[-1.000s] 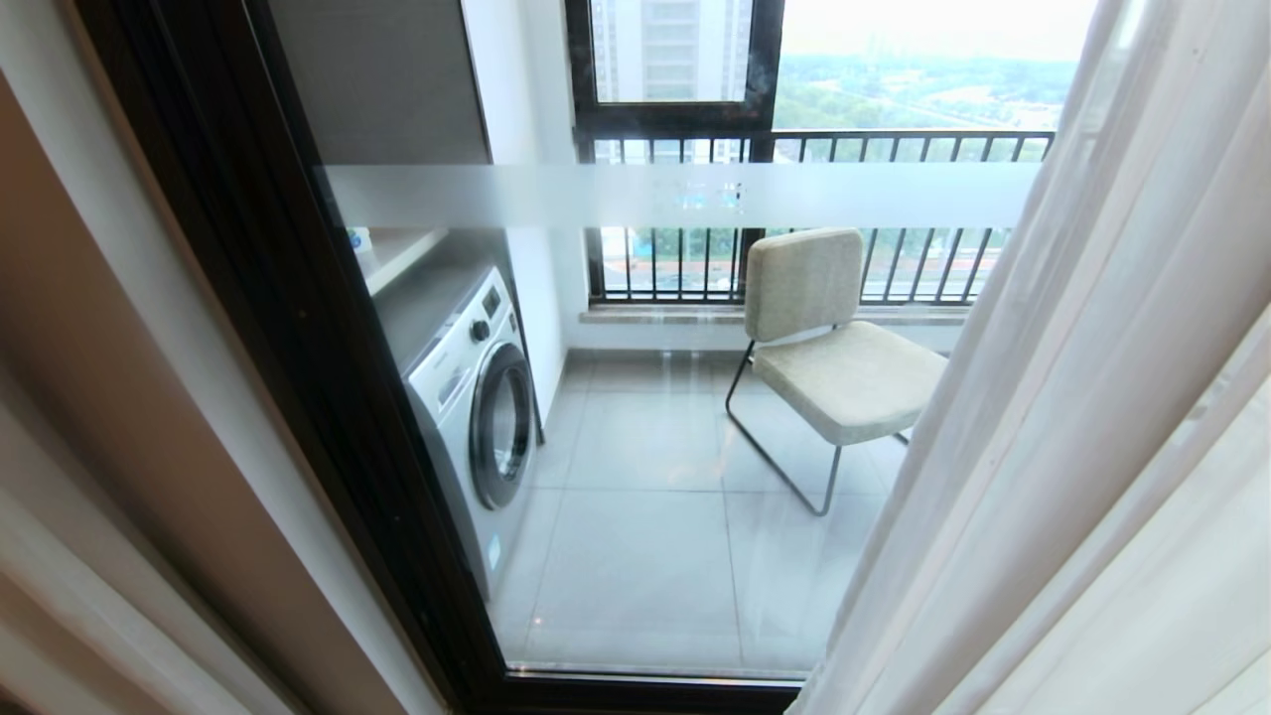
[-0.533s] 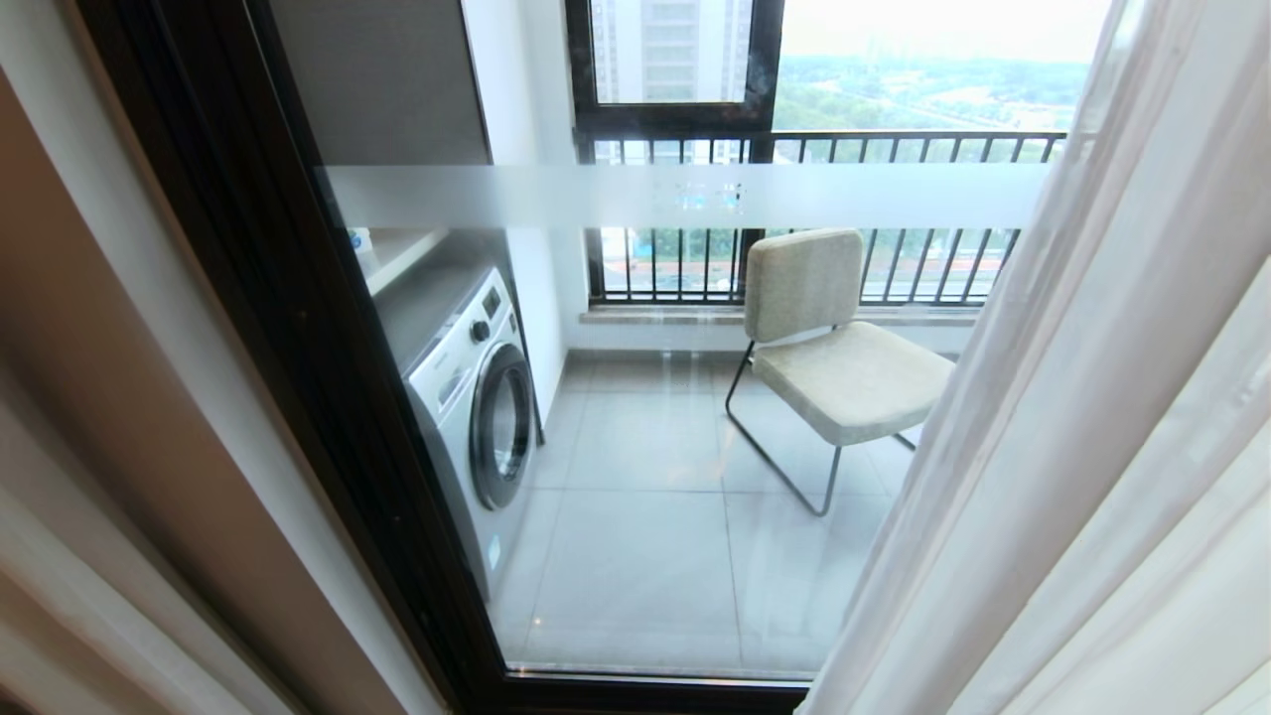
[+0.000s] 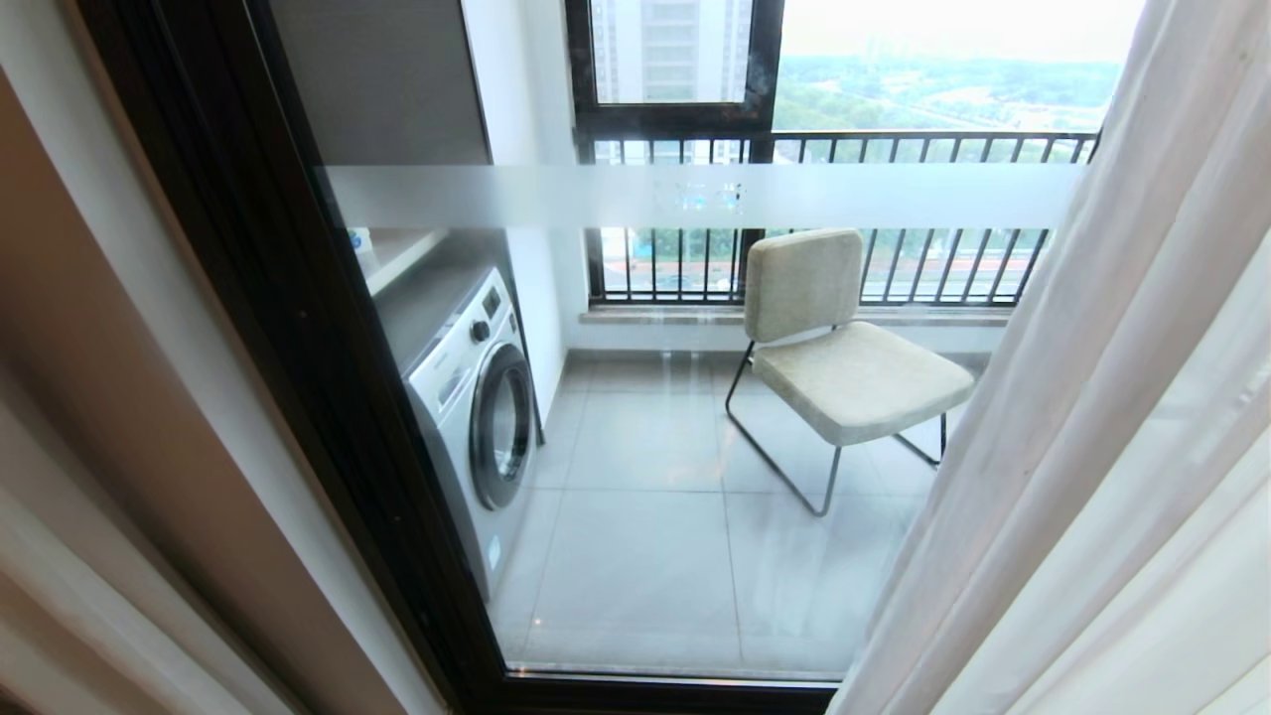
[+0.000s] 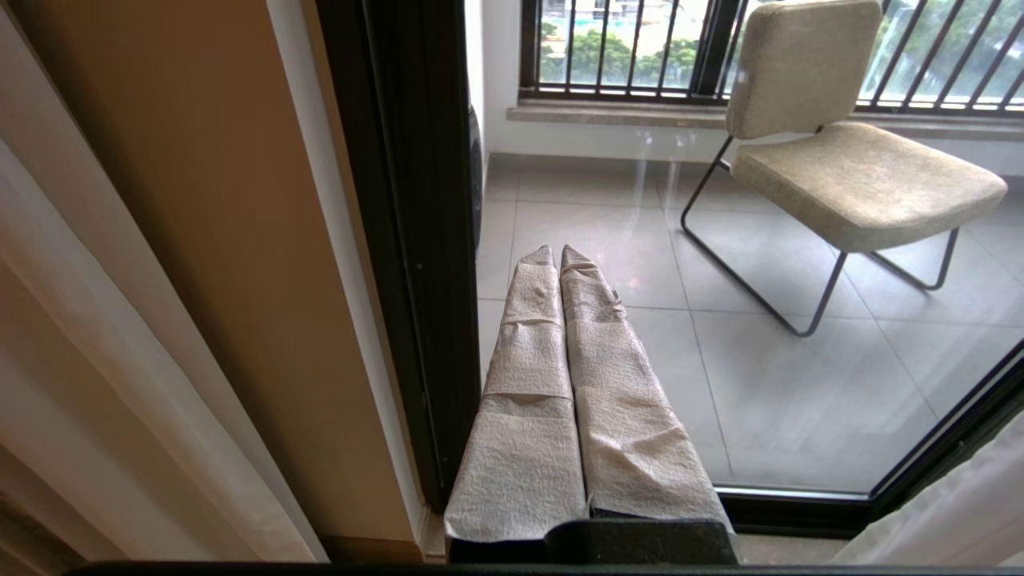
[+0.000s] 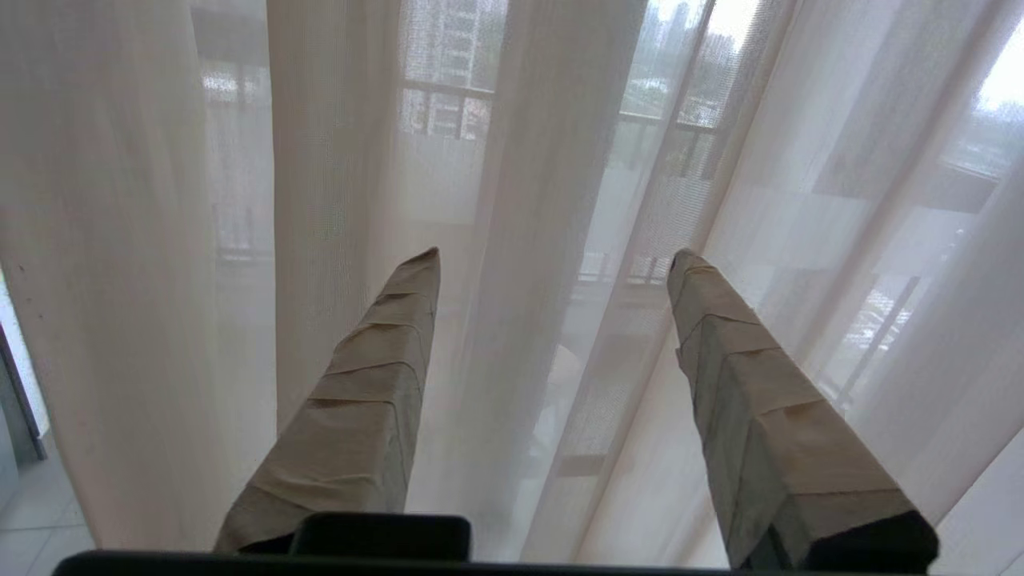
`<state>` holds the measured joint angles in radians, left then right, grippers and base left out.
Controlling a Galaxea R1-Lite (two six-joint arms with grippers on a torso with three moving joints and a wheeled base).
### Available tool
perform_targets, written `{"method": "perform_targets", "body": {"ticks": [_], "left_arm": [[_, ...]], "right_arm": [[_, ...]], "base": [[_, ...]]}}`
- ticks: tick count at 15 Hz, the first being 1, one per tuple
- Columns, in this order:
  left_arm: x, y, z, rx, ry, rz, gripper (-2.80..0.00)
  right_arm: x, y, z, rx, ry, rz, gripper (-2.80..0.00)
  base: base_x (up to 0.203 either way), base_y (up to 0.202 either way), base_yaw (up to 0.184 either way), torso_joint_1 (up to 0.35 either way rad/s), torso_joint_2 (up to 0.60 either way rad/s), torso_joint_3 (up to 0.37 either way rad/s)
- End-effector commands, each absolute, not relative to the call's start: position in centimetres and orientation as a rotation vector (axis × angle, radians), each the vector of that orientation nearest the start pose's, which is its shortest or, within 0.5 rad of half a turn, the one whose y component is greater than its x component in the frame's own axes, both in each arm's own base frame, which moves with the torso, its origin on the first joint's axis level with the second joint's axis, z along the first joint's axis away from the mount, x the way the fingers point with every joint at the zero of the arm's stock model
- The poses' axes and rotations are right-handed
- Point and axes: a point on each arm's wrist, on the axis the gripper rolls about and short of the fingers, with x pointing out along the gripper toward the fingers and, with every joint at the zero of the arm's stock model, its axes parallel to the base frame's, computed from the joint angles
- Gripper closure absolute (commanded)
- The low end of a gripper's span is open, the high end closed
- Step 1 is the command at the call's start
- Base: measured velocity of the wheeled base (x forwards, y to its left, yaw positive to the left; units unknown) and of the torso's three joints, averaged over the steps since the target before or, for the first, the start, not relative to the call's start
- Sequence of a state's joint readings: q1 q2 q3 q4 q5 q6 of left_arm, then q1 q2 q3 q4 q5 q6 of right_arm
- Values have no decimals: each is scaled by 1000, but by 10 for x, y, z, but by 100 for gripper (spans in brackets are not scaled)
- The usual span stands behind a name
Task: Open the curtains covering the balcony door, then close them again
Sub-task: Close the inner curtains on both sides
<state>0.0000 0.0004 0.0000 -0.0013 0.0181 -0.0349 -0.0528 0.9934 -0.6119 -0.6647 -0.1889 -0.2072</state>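
Since a second ago the white sheer curtain [image 3: 1112,417] on the right has slid further right, so more of the railing [image 3: 894,144] and the whole seat of the beige chair [image 3: 844,367] now show through the glass. Nothing else in the head view has shifted. The balcony door [image 3: 298,328], with its dark frame and frosted band, stands bare across the middle, a washing machine [image 3: 477,397] behind it on the left. A beige curtain panel [image 3: 89,447] hangs along the left edge.

Neither arm shows in the head view. The right hand [image 5: 556,256] has its taped fingers [image 5: 376,376] spread apart, pointing into the folds of the sheer with a pleat hanging between them; whether they touch it I cannot tell. The left hand [image 4: 556,252] hangs low by the door frame, fingers pressed together, holding nothing.
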Motion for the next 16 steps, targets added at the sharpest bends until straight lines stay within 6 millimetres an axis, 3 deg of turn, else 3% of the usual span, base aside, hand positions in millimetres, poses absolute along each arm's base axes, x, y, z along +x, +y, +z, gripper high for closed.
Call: {"method": "perform_targets", "body": {"ticks": [1, 14, 16], "left_arm": [[-23, 0, 76, -35, -2, 18, 0], [-23, 0, 76, -35, -2, 18, 0], [-23, 0, 76, -35, -2, 18, 0]], "right_arm": [[125, -11, 283, -187, -256, -269, 0], [118, -10, 278, -185, -277, -273, 0], [112, -10, 267, -187, -254, -271, 0]], "base": [[0, 0, 0, 0, 0, 0], [0, 0, 0, 0, 0, 0], [0, 0, 0, 0, 0, 0]]}}
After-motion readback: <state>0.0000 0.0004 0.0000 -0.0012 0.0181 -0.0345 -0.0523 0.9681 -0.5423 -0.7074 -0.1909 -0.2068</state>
